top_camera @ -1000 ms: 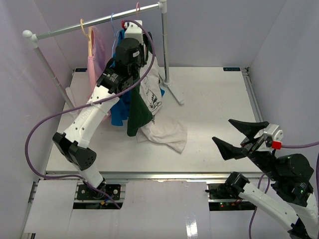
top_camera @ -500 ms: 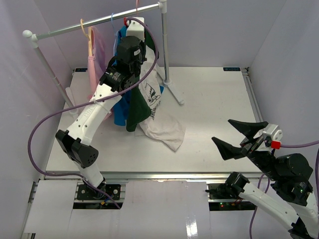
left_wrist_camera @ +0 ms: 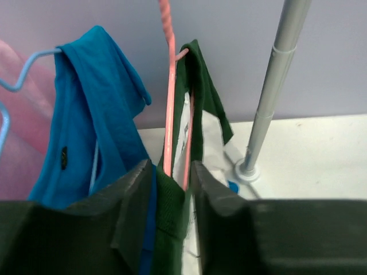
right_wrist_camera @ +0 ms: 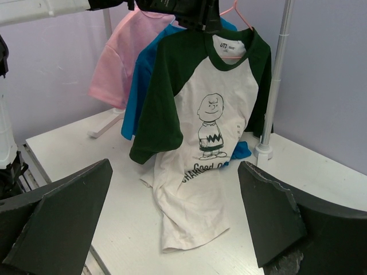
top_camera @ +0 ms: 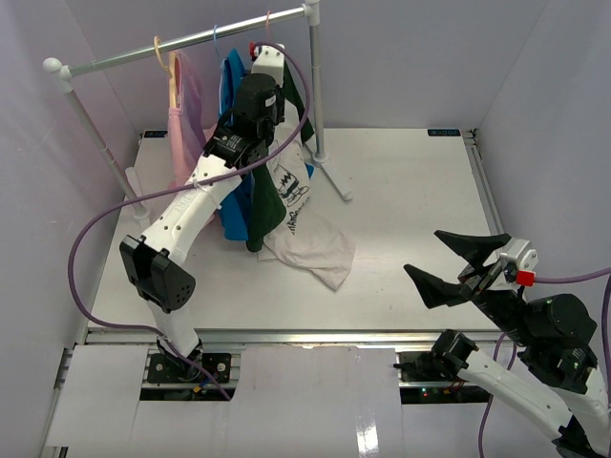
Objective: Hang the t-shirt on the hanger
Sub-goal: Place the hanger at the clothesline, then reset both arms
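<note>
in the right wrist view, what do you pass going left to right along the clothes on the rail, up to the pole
pink garment → blue shirt → t-shirt → rack pole

Three garments (right_wrist_camera: pixel 218 114), three hangers (left_wrist_camera: pixel 170 86), one rack (left_wrist_camera: pixel 275 80)

A grey clothes rail (top_camera: pixel 124 55) stands on the white bench (top_camera: pixel 410 191), carrying a pale pink garment (right_wrist_camera: pixel 123 57) on a yellow-orange hanger (top_camera: pixel 160 52) and, just beside it, a bright blue shirt (left_wrist_camera: pixel 97 114) on a blue hanger (left_wrist_camera: pixel 40 55).
</note>
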